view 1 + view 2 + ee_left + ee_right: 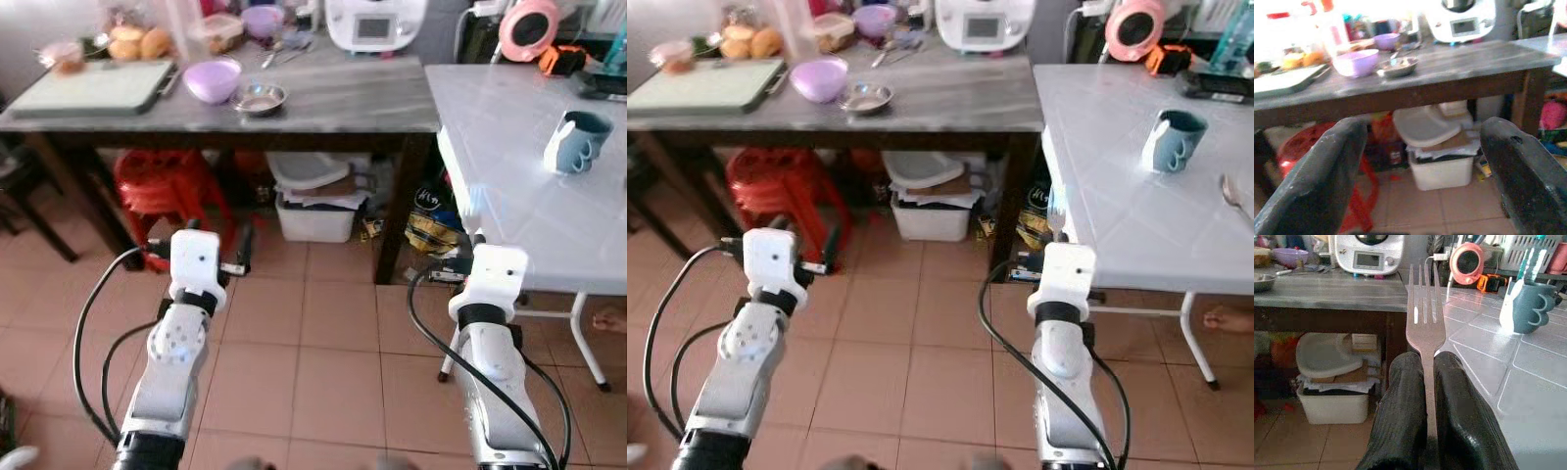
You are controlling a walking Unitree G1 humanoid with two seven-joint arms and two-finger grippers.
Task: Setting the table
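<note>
Right gripper (1427, 382): fingers pinched together on the handle of a metal fork (1423, 318), tines pointing up and forward, at the near edge of the white tiled table (519, 166) at 2 o'clock.
Left gripper (1420, 161): fingers spread wide, holding nothing, raised over the tiled floor at 10 o'clock.
White tiled table: carries a blue-grey mug (576, 141) at 2 o'clock; a spoon (1234, 199) lies near its right edge.
Dark wooden table (323, 108): at 12 o'clock, holding a purple bowl (213, 79), a small steel dish (260, 99) just beside it, a pale tray (93, 88) at 11 o'clock and a white kitchen machine (374, 22) at the back.
Underneath: a white bin (315, 211) and a red stool (167, 191).
</note>
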